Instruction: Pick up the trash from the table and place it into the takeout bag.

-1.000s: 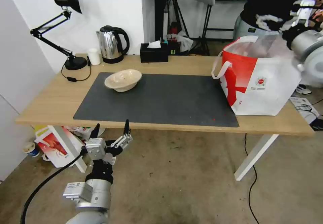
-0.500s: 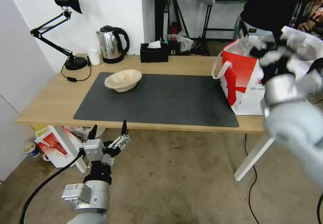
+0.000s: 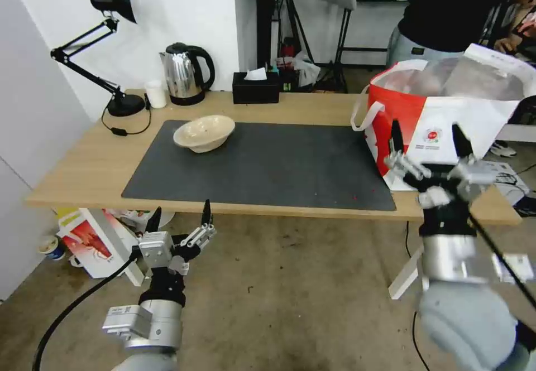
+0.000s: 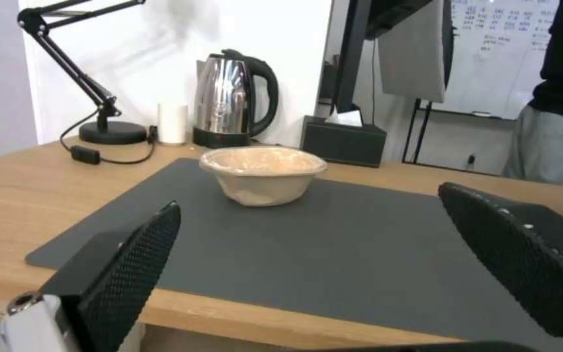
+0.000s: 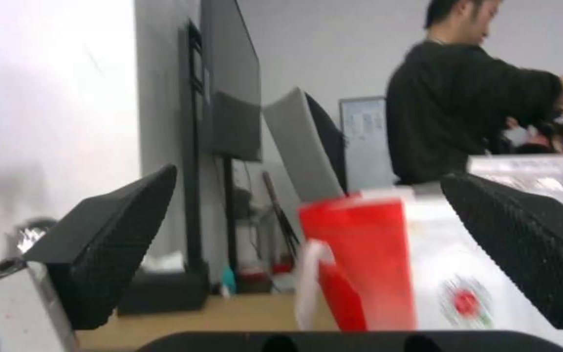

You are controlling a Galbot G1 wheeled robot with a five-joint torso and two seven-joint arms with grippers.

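A shallow beige bowl (image 3: 204, 132) (image 4: 263, 175), a piece of the trash, rests on the dark grey mat (image 3: 262, 164) of the table (image 3: 89, 164), toward its left back. The red-and-white takeout bag (image 3: 441, 131) (image 5: 399, 264) stands open at the table's right end. My left gripper (image 3: 180, 216) hangs open and empty in front of the table's front edge, in line with the bowl. My right gripper (image 3: 427, 139) is open and empty too, held in front of the bag's near side at the table's front right.
Along the table's back stand a black desk lamp (image 3: 111, 53), a small white cup (image 3: 156, 93), a steel kettle (image 3: 186, 73) and a black tissue box (image 3: 255, 87). A smaller red-and-white paper bag (image 3: 92, 242) sits on the floor by the left table leg. A person (image 3: 446, 14) stands behind the takeout bag.
My right arm has swung down from above the takeout bag to the table's front right edge, gripper open. The left arm, the bowl and the bag have stayed where they were.
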